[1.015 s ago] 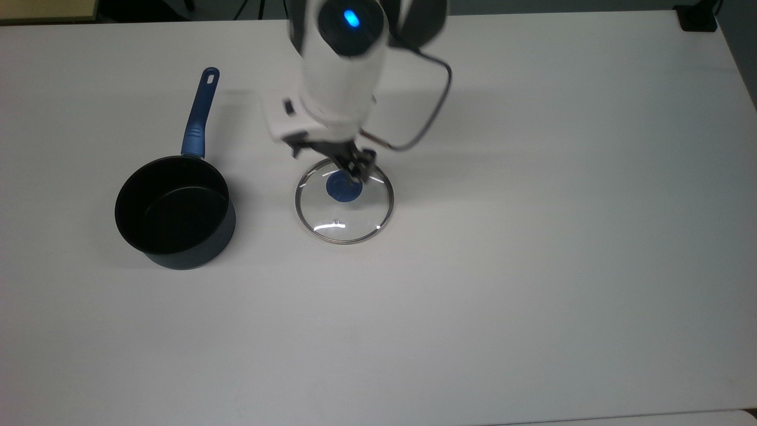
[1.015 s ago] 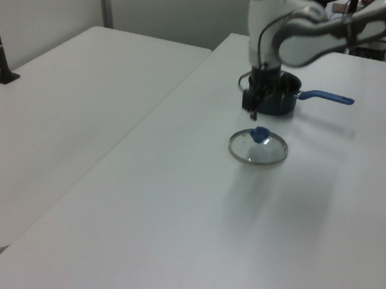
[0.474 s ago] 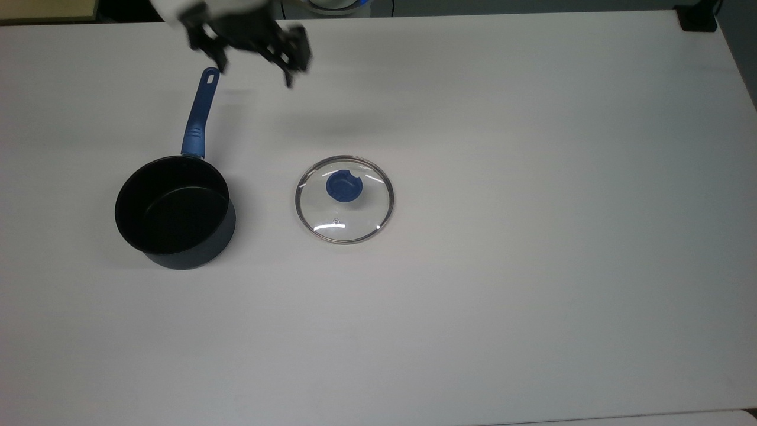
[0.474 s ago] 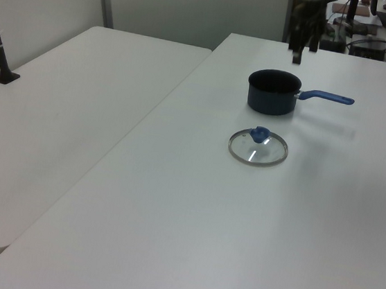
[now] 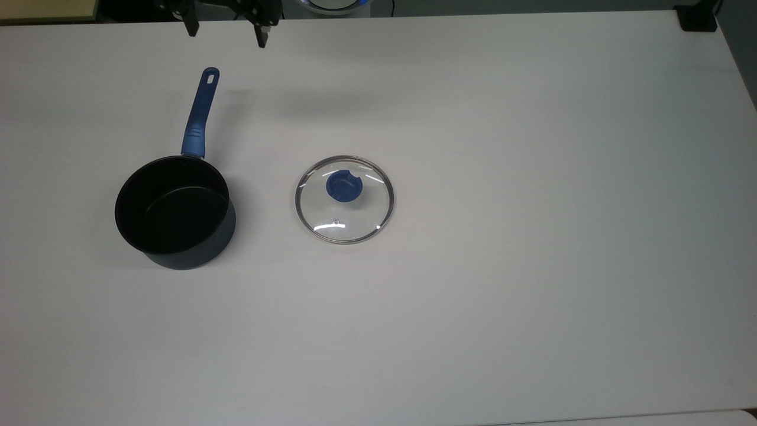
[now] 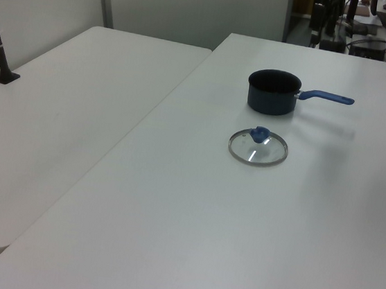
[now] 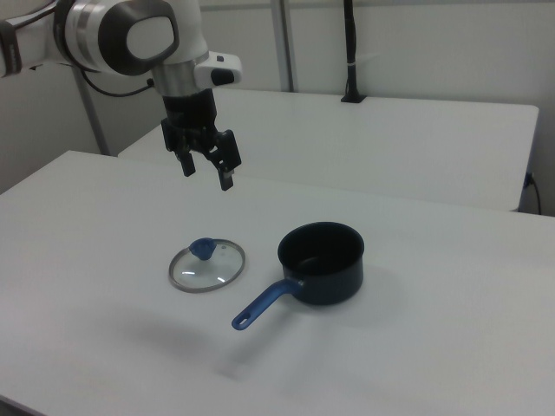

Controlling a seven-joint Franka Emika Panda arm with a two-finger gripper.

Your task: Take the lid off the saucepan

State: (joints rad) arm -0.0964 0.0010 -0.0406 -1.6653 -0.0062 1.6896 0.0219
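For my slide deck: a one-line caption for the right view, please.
Open gripper raised above the lid, which lies on the table beside the uncovered saucepan.

Lid [image 5: 344,200]: clear glass disc, glossy, carrying bright glints; thin polished metal rim; blue knob [image 5: 344,186] that looks like smooth plastic.

Saucepan [image 5: 175,212]: dark navy outside with a soft sheen; black inside, matt to satin, looking like a non-stick coating. Handle [image 5: 199,116]: blue, smooth, plastic-looking, slightly glossy.

Table [image 5: 532,236]: white, smooth, matt top.

Arm casing [image 7: 130,35]: glossy white plastic shell with dark grey joints. Fingers [image 7: 226,178]: black, matt.
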